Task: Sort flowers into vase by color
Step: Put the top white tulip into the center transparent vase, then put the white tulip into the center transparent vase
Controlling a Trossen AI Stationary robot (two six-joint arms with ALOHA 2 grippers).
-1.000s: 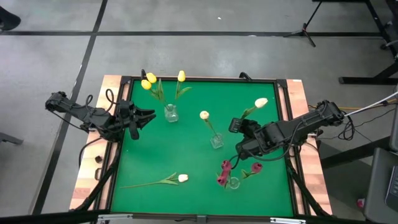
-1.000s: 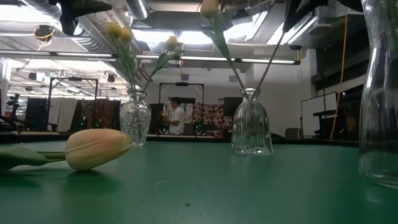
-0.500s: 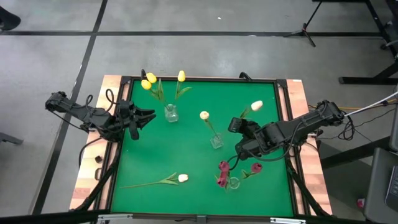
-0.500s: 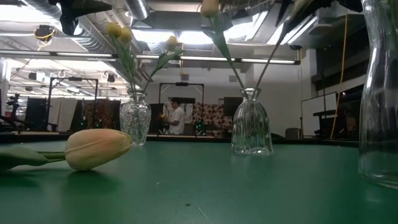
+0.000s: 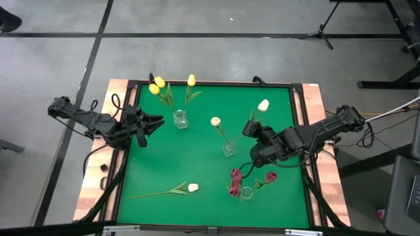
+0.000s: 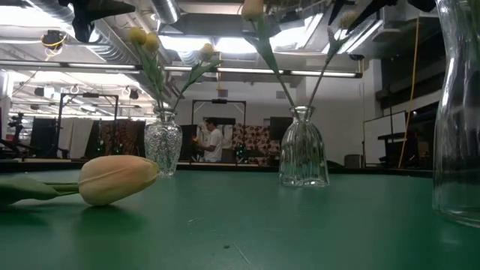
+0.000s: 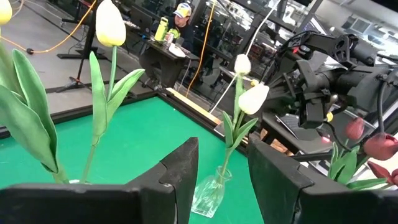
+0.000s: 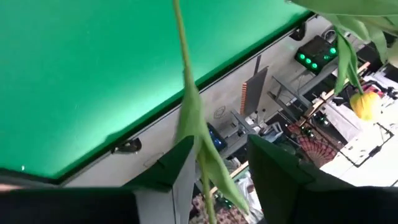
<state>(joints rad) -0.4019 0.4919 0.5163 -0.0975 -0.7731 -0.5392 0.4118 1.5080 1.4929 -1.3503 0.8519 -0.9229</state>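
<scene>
- High view: a green table seen from above. Near its far edge, a glass vase holds three yellow tulips. At the centre, a second vase holds two cream tulips; one of these leans toward the right gripper, its head above the fingers. At the near edge, a third vase holds dark red tulips. One cream tulip lies flat on the table at the near left. The left gripper hovers at the table's left edge, fingers spread and empty.
- Low view: the lying tulip's head rests on the green surface close by. Behind stand the yellow-flower vase and the ribbed centre vase. A person is far off in the room.
- Left wrist view: the left gripper's fingers stand apart, holding nothing; the centre vase lies beyond them.
- Right wrist view: a green stem passes between the right gripper's parted fingers, released rather than pinched.
</scene>
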